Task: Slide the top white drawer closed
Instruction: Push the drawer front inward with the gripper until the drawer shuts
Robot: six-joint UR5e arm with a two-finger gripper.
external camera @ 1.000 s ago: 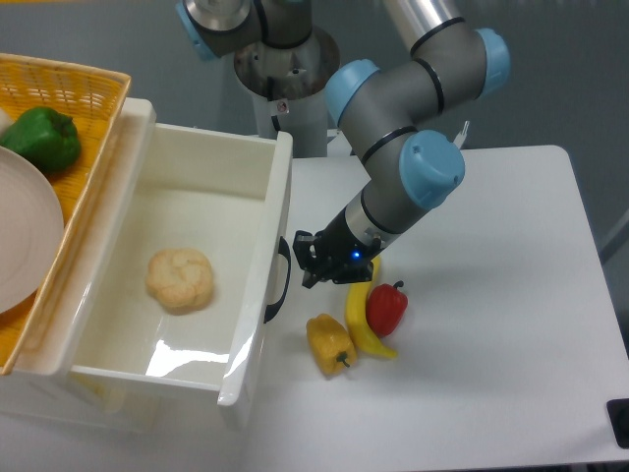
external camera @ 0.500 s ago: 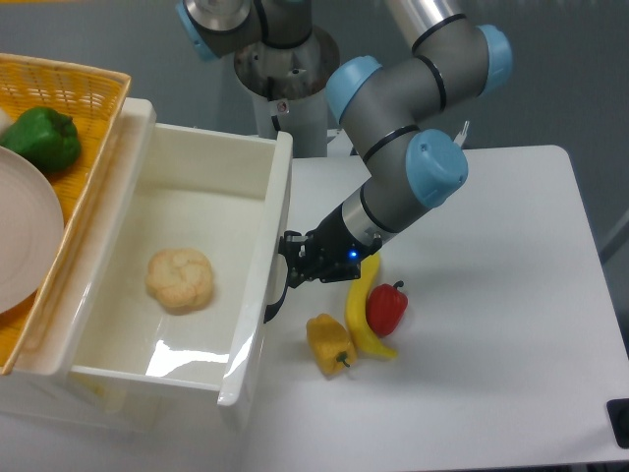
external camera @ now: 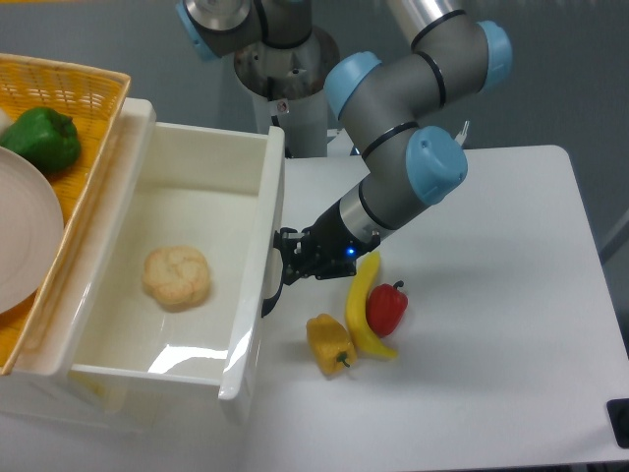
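The hand (external camera: 286,264) is small and dark against the black curved handle (external camera: 272,285) of the top white drawer (external camera: 257,256), so I cannot tell how far its fingers are spread or whether they grip anything; it lies right at the handle, seemingly touching the front panel. The drawer, a deep glossy white plastic tub, stands pulled well out at the left of the white counter (external camera: 491,324), its lower left corner clear of the picture's edge. A pale, lumpy round bun (external camera: 176,277) rests on the drawer floor. Left of the drawer, a yellow wicker basket (external camera: 93,98) is cut off, holding a green pepper (external camera: 41,138) and part of a white plate (external camera: 25,236). Right of the drawer's front lie a yellow pepper (external camera: 330,343), a curved banana (external camera: 360,310) and a red pepper (external camera: 386,309), close together. The grey arm (external camera: 403,128) with blue joint caps reaches down and leftward toward the drawer.
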